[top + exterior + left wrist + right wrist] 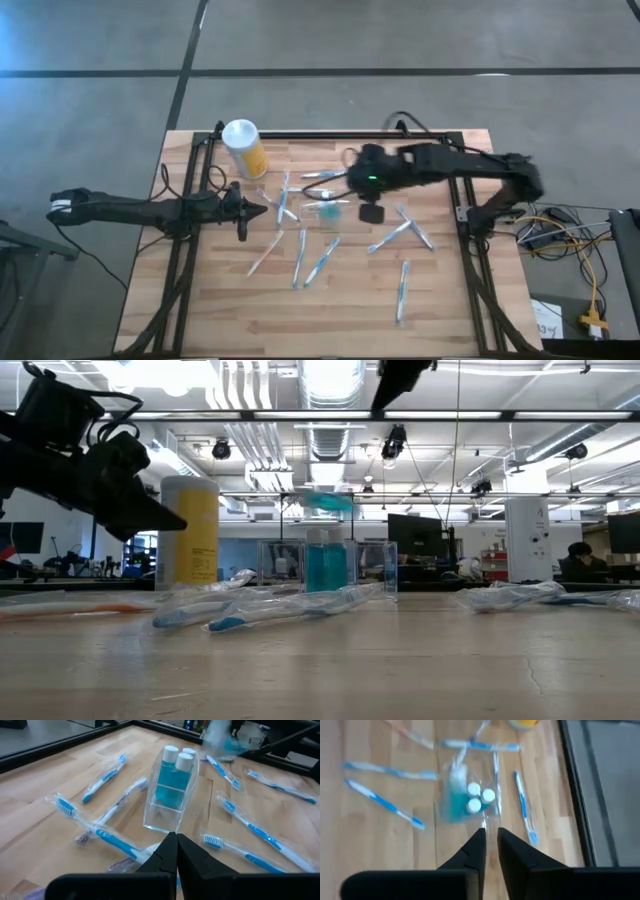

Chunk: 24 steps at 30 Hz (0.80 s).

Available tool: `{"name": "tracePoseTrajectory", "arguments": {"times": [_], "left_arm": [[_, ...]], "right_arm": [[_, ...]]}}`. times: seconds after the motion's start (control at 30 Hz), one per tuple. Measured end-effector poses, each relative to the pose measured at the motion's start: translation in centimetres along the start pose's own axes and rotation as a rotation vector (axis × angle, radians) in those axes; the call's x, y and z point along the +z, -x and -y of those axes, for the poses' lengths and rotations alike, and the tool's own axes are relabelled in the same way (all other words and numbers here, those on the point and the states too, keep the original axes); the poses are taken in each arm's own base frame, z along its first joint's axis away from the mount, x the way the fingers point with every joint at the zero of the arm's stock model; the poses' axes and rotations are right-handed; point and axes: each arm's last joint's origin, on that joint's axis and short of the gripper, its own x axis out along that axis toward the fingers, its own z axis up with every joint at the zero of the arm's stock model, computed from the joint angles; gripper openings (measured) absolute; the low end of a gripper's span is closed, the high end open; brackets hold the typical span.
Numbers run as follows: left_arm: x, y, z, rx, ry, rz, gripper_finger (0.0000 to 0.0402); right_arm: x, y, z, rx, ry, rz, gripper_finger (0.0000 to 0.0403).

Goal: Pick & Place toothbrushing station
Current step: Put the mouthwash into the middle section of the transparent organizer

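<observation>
The toothbrushing station (170,790), a small clear plastic box, stands on its base on the wooden table (220,310), near the middle (325,208). Blue bottles with white caps (475,798) stand in it. My left gripper (176,847) is shut and low, just left of the station (262,210), pointing at it. My right gripper (490,840) hangs high over the station's right side (362,188), slanting down, its fingers almost together with nothing between them. In the low view a blurred teal shape (328,502) shows above the station (325,565); what it is I cannot tell.
Several wrapped blue-and-white toothbrushes (322,262) lie scattered around the station. A yellow canister with a white lid (244,148) stands at the far left. Black frame rails (470,260) border the table, and cables (560,225) lie off its right side.
</observation>
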Motion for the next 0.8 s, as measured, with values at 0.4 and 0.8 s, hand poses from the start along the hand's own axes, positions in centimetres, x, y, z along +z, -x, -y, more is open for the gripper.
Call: {"name": "tracePoseTrajectory", "arguments": {"times": [0.4,0.8], "left_arm": [[-0.5,0.0,-0.1,0.014,0.040,-0.050,0.0005],[-0.7,0.0,-0.2,0.005,0.026,-0.071,0.0005]], "right_arm": [[3.0,-4.8,2.0,-0.022,-0.058,-0.198,0.0007],[2.7,2.1,-0.1,0.129,0.069,0.171,0.0008]]}}
